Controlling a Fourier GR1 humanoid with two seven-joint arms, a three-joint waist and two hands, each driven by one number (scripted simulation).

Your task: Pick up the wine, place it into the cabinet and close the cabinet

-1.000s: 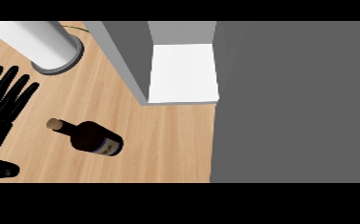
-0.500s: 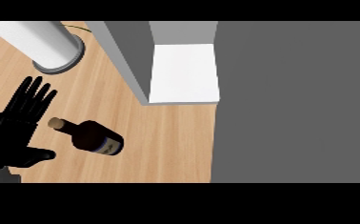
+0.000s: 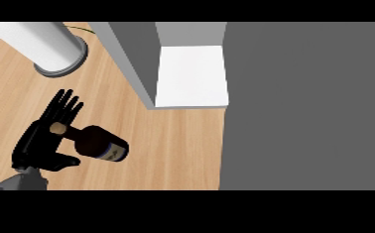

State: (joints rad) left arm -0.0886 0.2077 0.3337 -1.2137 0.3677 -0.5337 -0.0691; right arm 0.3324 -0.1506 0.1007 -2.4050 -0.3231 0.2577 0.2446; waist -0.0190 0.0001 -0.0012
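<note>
The left hand arrives at the wine bottle

The black left hand has moved in from the left edge of the view and now lies at the neck of the dark glass wine bottle with a cork stopper; half a second ago it was only near the cork, not over it. Its fingers are spread and almost straight, the thumb sticks out below the bottle, and nothing is clamped yet. The bottle stands upright on the light wooden counter, in the same place as before, below and left of the open grey cabinet with a white shelf. A white cylinder on a grey base stands above the bottle. I judge that the grasp comes next: the fingers must curl round the neck. The right hand is not seen.
</note>
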